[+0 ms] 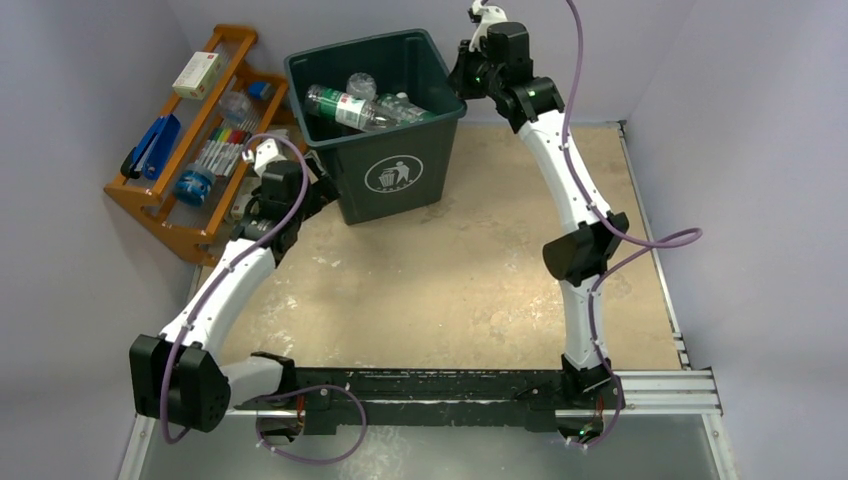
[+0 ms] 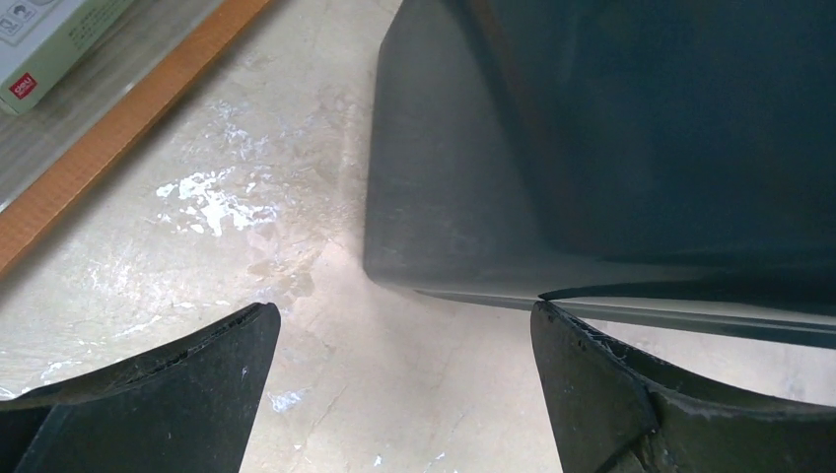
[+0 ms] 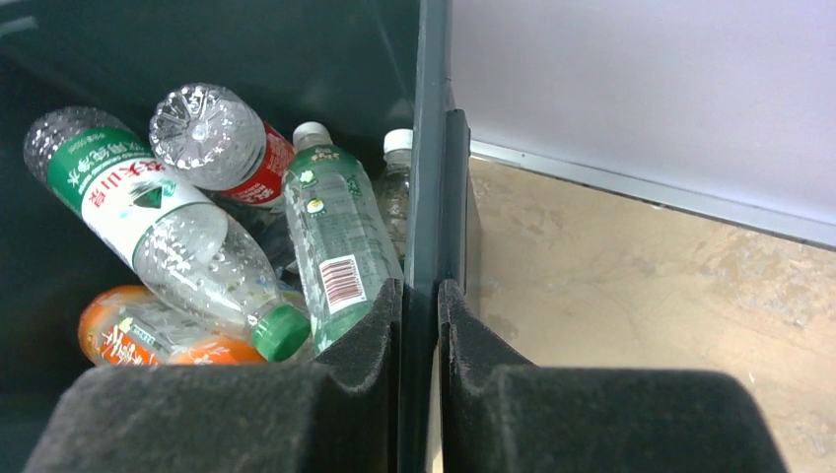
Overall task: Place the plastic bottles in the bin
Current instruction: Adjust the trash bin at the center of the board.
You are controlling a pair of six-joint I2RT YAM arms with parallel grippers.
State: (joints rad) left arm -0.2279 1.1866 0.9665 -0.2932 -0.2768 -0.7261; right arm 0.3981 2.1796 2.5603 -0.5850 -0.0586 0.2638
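The dark green bin (image 1: 395,175) stands at the back of the table with several plastic bottles (image 1: 345,108) lying inside. In the right wrist view I see a green-labelled bottle (image 3: 128,192), a red-labelled one (image 3: 222,143), a pale green one (image 3: 335,232) and an orange one (image 3: 138,335). My right gripper (image 1: 462,80) (image 3: 421,291) is shut on the bin's right wall (image 3: 431,148), one finger inside and one outside. My left gripper (image 1: 318,190) (image 2: 404,315) is open and empty, low beside the bin's left front corner (image 2: 592,148).
An orange wooden rack (image 1: 190,130) with markers and boxes leans at the back left, close to my left arm. Its edge (image 2: 118,128) and a white box (image 2: 39,49) show in the left wrist view. Grey walls enclose the table.
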